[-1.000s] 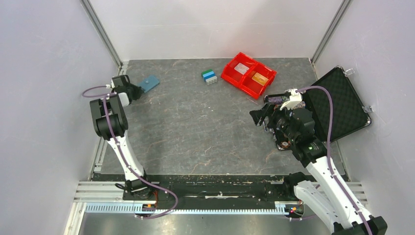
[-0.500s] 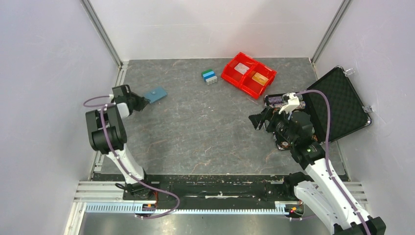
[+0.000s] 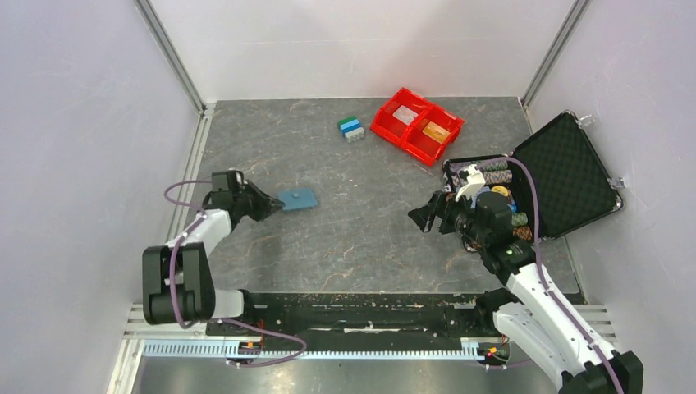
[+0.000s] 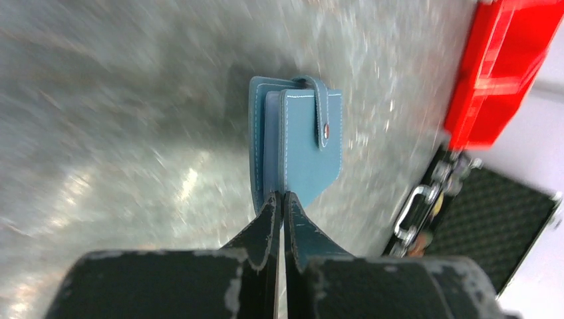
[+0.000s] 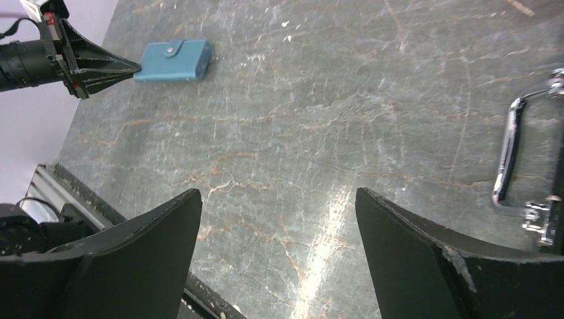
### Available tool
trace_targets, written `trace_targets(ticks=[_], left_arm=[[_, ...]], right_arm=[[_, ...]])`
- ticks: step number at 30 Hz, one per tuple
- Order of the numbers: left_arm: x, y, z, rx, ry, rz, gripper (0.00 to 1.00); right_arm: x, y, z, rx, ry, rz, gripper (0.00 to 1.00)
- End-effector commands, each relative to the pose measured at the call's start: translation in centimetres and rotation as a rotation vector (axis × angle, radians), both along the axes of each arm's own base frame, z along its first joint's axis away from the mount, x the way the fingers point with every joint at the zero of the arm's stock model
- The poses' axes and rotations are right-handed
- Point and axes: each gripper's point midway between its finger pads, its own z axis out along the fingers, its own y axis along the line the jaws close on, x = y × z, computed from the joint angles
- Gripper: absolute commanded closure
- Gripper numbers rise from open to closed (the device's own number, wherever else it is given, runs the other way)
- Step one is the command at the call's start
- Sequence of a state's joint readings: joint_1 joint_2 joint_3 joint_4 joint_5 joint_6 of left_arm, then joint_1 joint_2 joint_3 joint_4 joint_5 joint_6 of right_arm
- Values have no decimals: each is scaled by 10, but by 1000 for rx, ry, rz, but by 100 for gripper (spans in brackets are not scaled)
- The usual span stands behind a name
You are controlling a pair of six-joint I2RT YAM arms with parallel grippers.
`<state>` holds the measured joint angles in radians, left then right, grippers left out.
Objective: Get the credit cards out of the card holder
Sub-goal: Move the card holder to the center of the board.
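Grey marbled table (image 3: 361, 246): low-stretched left end effector (image 3: 277, 205) clamped on the card holder (image 3: 299, 199); right end effector (image 3: 423, 215) spread wide

I see the card holder (image 3: 298, 199) left of centre, its left edge pinched by the left gripper (image 3: 277, 205). Far side: toy building blocks, with the bin (image 3: 397, 142) to its right holding a whitish and an orange flat item, one per compartment. The case (image 3: 566, 176) is at the right edge.

Your overhead view is evenly bright and sharp, with only soft shadows. Your left wrist view smears the counter (image 4: 100, 100) and red bin (image 4: 505, 66) into streaks, yet the card holder (image 4: 302, 153) reads crisp. In your right wrist view, white glare stripes the counter, and the fingers (image 5: 120, 259) of the right pincer (image 5: 278, 194) look dark and soft.
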<state>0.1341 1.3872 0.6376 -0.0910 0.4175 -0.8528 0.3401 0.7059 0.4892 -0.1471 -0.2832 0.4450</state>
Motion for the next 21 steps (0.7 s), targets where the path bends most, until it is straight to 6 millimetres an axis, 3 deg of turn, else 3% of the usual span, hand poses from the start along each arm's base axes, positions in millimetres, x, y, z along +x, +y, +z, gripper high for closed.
trace_targets(ticks=[1,6,11,15,18,21], left_arm=[[-48,-56,7,25,-3,-267,98],[-85,-97,12,16,-37,-422,98],[-107,-115,2,-23,-37,-501,98],[-123,-126,-16,-55,-17,-573,98],[-131,-134,-26,-44,2,-626,97],[-134,-139,-28,-53,18,-643,88]], right_arm=[[3,9,1,-8,-14,42,13],[10,4,-12,-60,-2,1,18],[5,9,-33,-86,64,-27,25],[-4,36,-41,-104,89,25,32],[-5,61,-43,-219,-21,116,32],[2,81,-41,-297,-89,155,32]])
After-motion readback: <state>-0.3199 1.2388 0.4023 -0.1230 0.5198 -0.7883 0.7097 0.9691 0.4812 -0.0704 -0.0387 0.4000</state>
